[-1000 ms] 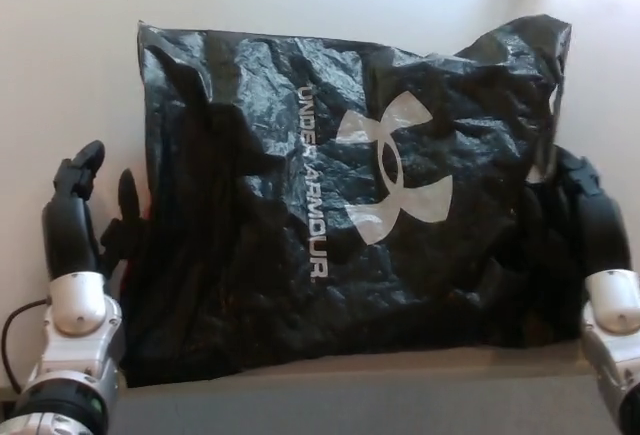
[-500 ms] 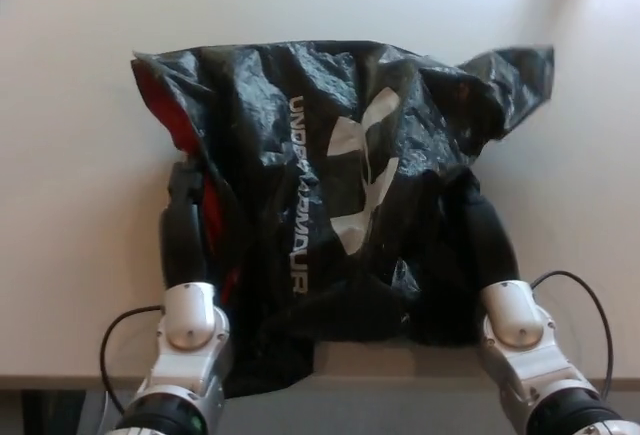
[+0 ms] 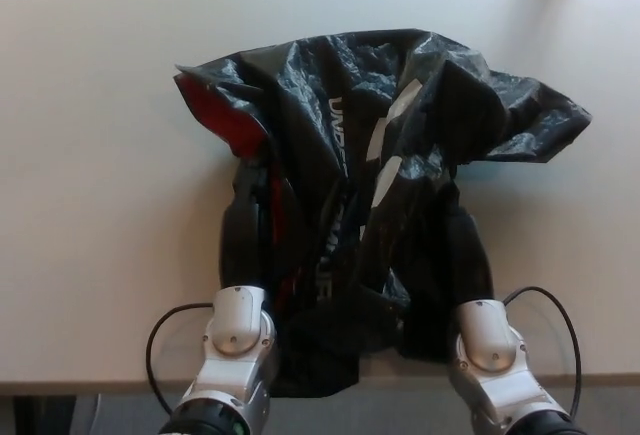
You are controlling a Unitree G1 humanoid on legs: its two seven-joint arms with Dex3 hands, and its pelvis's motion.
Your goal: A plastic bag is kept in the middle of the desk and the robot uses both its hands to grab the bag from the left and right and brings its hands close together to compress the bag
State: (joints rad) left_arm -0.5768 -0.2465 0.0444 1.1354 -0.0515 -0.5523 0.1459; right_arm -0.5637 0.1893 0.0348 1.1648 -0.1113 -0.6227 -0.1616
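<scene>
A black plastic bag (image 3: pixel 380 125) with white lettering and a red inside lies crumpled into a narrow bunch on the pale desk (image 3: pixel 100 205). My left hand (image 3: pixel 243 245) presses against the bag's left side, its black fingers half hidden in the folds. Against the bag's right side sits my right hand (image 3: pixel 462 255), also partly buried in plastic. The two hands stand close together with the bunched bag squeezed between them. The bag's near edge hangs over the desk's front edge.
The desk's front edge (image 3: pixel 80 387) runs along the bottom of the view. A black cable (image 3: pixel 160 330) loops beside my left wrist and another cable (image 3: pixel 560 310) beside my right wrist.
Both hands have moved inward toward each other, and the bag has gone from spread flat to tightly bunched. The camera view has also shifted.
</scene>
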